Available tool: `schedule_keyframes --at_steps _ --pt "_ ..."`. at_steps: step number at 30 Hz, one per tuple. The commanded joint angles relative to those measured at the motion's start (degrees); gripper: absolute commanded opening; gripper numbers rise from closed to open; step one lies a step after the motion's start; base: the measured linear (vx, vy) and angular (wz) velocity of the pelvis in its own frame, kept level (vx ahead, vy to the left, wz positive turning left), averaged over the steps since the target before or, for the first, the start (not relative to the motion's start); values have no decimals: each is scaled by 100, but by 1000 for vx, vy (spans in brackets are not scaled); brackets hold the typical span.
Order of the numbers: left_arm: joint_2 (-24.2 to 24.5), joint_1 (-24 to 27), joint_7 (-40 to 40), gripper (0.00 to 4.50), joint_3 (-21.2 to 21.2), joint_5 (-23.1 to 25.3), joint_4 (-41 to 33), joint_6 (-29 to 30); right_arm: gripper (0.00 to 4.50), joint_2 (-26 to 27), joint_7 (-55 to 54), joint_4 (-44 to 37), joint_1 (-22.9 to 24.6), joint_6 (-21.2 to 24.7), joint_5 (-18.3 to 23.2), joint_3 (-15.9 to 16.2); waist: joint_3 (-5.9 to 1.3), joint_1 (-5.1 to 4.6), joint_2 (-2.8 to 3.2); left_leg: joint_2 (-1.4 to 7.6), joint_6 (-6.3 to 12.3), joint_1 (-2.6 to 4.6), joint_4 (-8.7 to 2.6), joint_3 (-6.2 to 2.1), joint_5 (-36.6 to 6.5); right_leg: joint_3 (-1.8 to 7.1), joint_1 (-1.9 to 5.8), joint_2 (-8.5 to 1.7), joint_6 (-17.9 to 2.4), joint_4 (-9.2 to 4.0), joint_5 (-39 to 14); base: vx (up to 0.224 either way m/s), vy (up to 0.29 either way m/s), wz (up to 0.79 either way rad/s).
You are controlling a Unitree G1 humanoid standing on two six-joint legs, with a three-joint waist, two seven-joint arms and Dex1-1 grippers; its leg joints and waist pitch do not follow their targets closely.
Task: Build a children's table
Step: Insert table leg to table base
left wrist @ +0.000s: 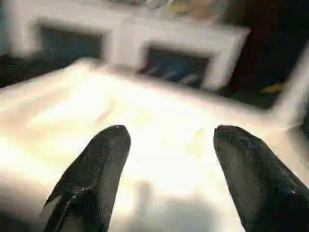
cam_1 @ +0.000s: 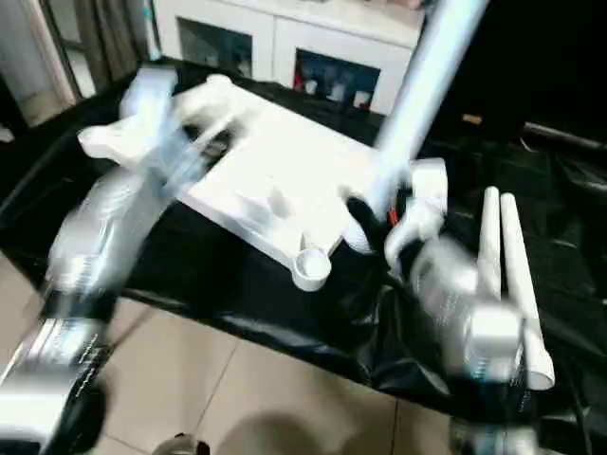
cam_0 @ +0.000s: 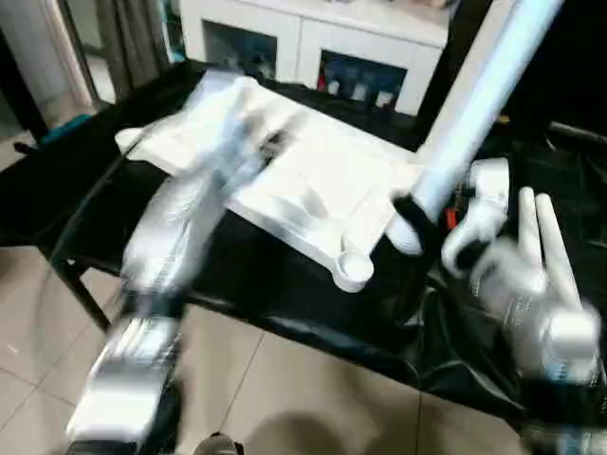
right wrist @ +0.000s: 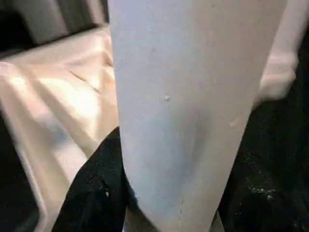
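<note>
Two silver forearms come in from the near edge over a pale tiled floor (cam_0: 285,379). On the right, the right gripper (cam_0: 413,227) has its black fingers closed round a long, smooth white tube, a leg (cam_0: 474,109) of the table, which slants up and away out of the top of the view. Just beside it, two more legs (cam_0: 548,251) lie side by side on the crinkled black cloth (cam_0: 285,284) covering the work table. On the left, the left gripper (left wrist: 169,140) hovers over the tabletop (cam_0: 313,194) with its rounded black fingers (left wrist: 99,169) spread wide and nothing between them. That tabletop, a flat white plastic slab, lies on the cloth in the middle; a round corner socket (cam_0: 353,268) juts toward the near edge, just beside the held leg's lower end. Farther back stands a white cabinet (cam_0: 313,38) with dark square openings.
</note>
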Motion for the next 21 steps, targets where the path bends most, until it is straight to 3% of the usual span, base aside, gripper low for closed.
schedule_keyframes --at_steps 1,2,5,6,8,9,10,11,12,13,14,15,16,17,19,20,21 --pt "27 98 66 330 -193 293 -73 -337 193 72 -279 -12 93 -485 -268 -11 -484 6 106 166 -235 209 -373 -92 -659 159 208 -223 -914 -339 166 0 0 0" --pt "3 114 -12 330 -200 283 -20 -483 193 79 -293 18 112 -573 -319 3 -463 0 88 169 -255 214 -387 -78 -822 164 194 -219 -900 -372 -18 0 0 0" --pt "-6 55 -434 330 -383 246 206 -981 193 90 -322 50 108 -663 -423 56 -433 36 142 172 -411 251 -431 -95 -1305 173 147 -223 -829 -434 -539 0 0 0" --pt "134 -210 -1187 330 -748 315 570 -1293 193 18 -182 -9 51 -638 -404 115 -434 31 206 172 -453 258 -438 -102 -1413 177 139 -224 -800 -435 -608 0 0 0" --pt "209 -584 -2018 358 -913 177 954 -1070 193 -187 32 -104 47 -677 -512 309 -441 14 304 153 -613 281 -460 -124 -1669 178 122 -209 -724 -436 -768 0 0 0" --pt "209 -584 -2018 365 -913 177 954 -1070 193 -187 32 -104 47 -677 -512 309 -424 -9 245 148 -621 262 -468 -113 -1701 180 126 -205 -716 -471 -771 0 0 0" --pt "210 -683 -2125 365 -930 181 1058 -1018 193 -245 91 -127 58 -714 -566 365 -432 -10 207 153 -599 225 -467 -122 -1631 177 176 -232 -779 -435 -629 0 0 0" --pt "262 -937 -2404 377 -1295 558 1436 -1272 193 -331 315 -373 132 -611 -406 354 -429 -21 308 129 -532 207 -451 -118 -1590 189 170 -242 -799 -447 -665 0 0 0" --pt "242 -1003 -2439 377 -1360 646 1543 -1329 193 -344 373 -489 167 -553 -326 328 -436 -39 281 130 -482 221 -444 -98 -1629 197 163 -234 -771 -486 -702 0 0 0" --pt "207 -1005 -2373 391 -1348 665 1558 -1392 193 -363 393 -569 209 -559 -322 331 -452 -45 264 135 -402 202 -426 -107 -1501 201 205 -248 -810 -457 -544 0 0 0" --pt "198 -1005 -2357 402 -1345 670 1561 -1406 193 -368 398 -588 218 -560 -322 331 -454 -79 301 135 -330 170 -415 -108 -1350 195 222 -245 -886 -438 -335 0 0 0" --pt "163 -998 -2285 407 -1299 652 1580 -1478 193 -382 393 -631 250 -591 -339 342 -461 -90 266 121 -278 151 -401 -103 -1271 189 242 -240 -921 -427 -277 0 0 0" --pt "34 -899 -1733 407 -1106 602 1435 -1361 193 -405 273 -733 308 -564 -433 345 -484 -108 342 128 -225 133 -382 -111 -1094 188 266 -254 -1017 -378 -110 0 0 0" --pt "-54 -766 -1344 407 -934 533 1285 -1440 193 -401 175 -823 388 -557 -487 342 -487 -126 366 139 -169 141 -364 -108 -1048 181 262 -246 -1110 -384 20 0 0 0" --pt "-198 -418 -652 407 -574 436 873 -1552 193 -345 60 -950 588 -610 -535 343 -483 -177 286 139 -21 120 -355 -94 -1053 177 281 -222 -1214 -400 70 0 0 0" --pt "-269 -123 -266 407 -295 387 502 -1347 193 -251 14 -1000 749 -690 -533 347 -485 -202 108 141 99 108 -345 -67 -1053 170 286 -221 -1237 -420 -45 0 0 0" --pt "-279 -39 -184 407 -213 383 415 -1313 193 -213 -1 -1013 794 -711 -536 356 -484 -186 191 148 142 104 -346 -89 -1008 167 295 -257 -1277 -384 -117 0 0 0"
